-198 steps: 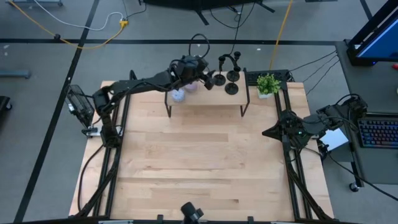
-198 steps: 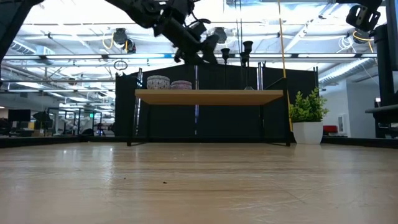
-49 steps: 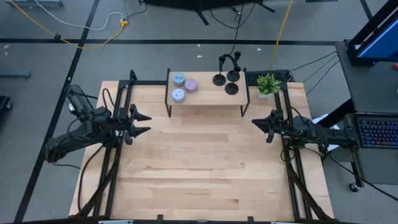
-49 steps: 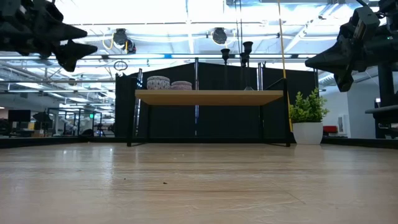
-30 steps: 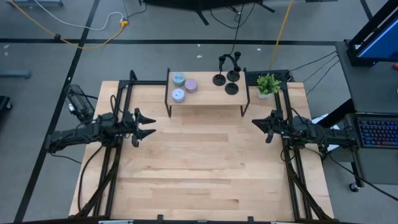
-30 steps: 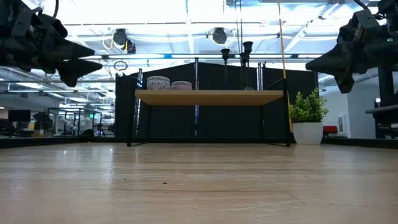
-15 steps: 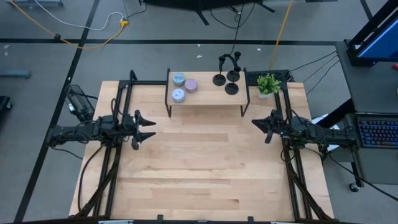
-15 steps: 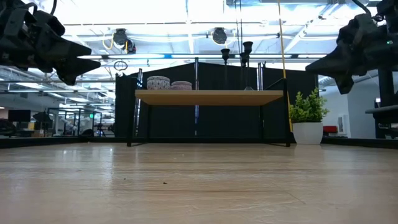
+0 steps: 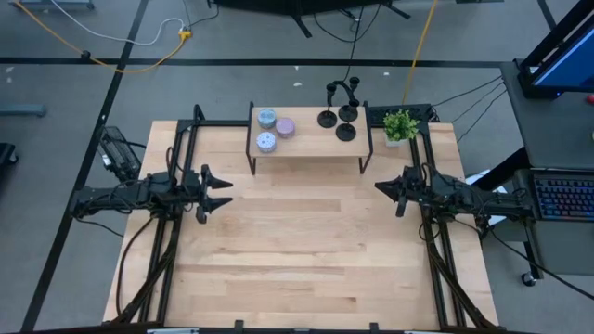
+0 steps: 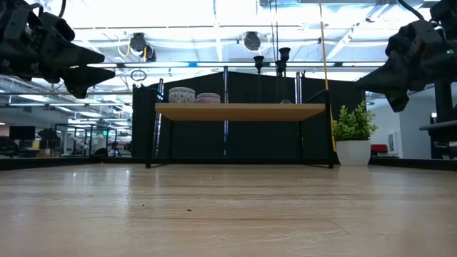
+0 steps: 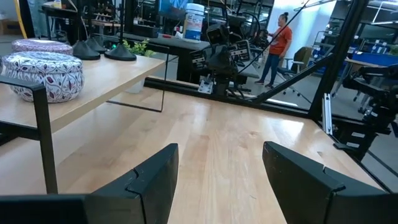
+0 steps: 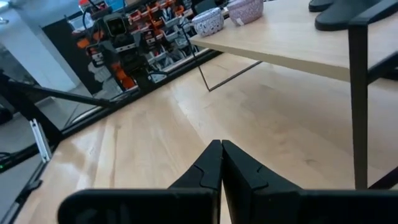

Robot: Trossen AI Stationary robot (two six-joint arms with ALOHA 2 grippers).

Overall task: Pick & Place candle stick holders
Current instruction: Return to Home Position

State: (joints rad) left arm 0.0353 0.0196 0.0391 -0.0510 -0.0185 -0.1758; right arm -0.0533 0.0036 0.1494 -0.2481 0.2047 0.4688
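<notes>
Three black candle stick holders (image 9: 345,132) stand by their round bases on the right half of a small wooden shelf (image 9: 309,147) at the table's far edge. Their stems show in the low view (image 10: 284,61) and their bases in the left wrist view (image 11: 121,55) and the right wrist view (image 12: 354,15). My left gripper (image 9: 219,190) hovers open and level over the table's left side, holding nothing (image 11: 219,152). My right gripper (image 9: 380,188) hovers shut and empty over the right side (image 12: 221,149).
Three round candle tins (image 9: 267,130) sit on the shelf's left half, one close by in the left wrist view (image 11: 43,74). A small potted plant (image 9: 399,125) stands right of the shelf. Bare wood lies between the two arms (image 9: 306,232). A person (image 11: 283,37) stands in the room beyond.
My left arm has pulled well back from the shelf toward the table's near edge and now points straight across toward the right edge, its fingers as wide apart as before. My right gripper has tipped its shut fingertips slightly downward. The holders and tins have stayed in place.
</notes>
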